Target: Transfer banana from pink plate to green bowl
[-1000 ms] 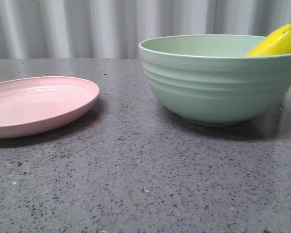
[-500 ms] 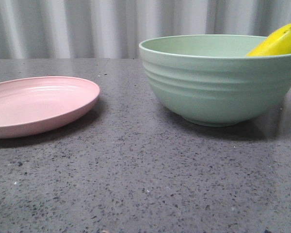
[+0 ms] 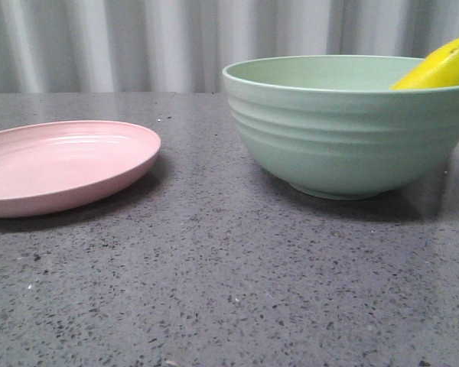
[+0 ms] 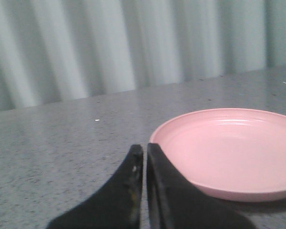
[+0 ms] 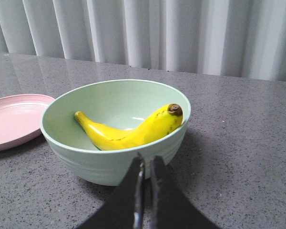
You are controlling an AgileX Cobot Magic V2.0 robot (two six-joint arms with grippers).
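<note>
**Banana in the bowl, plate bare**

The glossy bright yellow curved banana (image 5: 128, 130) lay inside the deep, pale mint-green ridged bowl (image 5: 112, 164), its body bowed along the inner wall and its dark-tipped end propped up against the rim. From the front, only that raised end of the banana (image 3: 441, 67) showed above the edge of the bowl (image 3: 344, 145), over on the robot's right side.

To the left of the bowl, apart from it, sat the shallow round pale pink plate (image 3: 57, 170) with its low raised rim; nothing lay on it. Both dishes stood on the dark grey speckled stone worktop (image 3: 214, 283), and a pale pleated curtain (image 3: 138, 42) hung behind.

The right gripper (image 5: 145, 191) was on the near side of the bowl, outside it, its black fingers pressed almost together with only a thin slit between them and nothing held. The left gripper (image 4: 144, 176) sat just beside the rim of the plate (image 4: 229, 152), its fingers likewise closed up on nothing.
</note>
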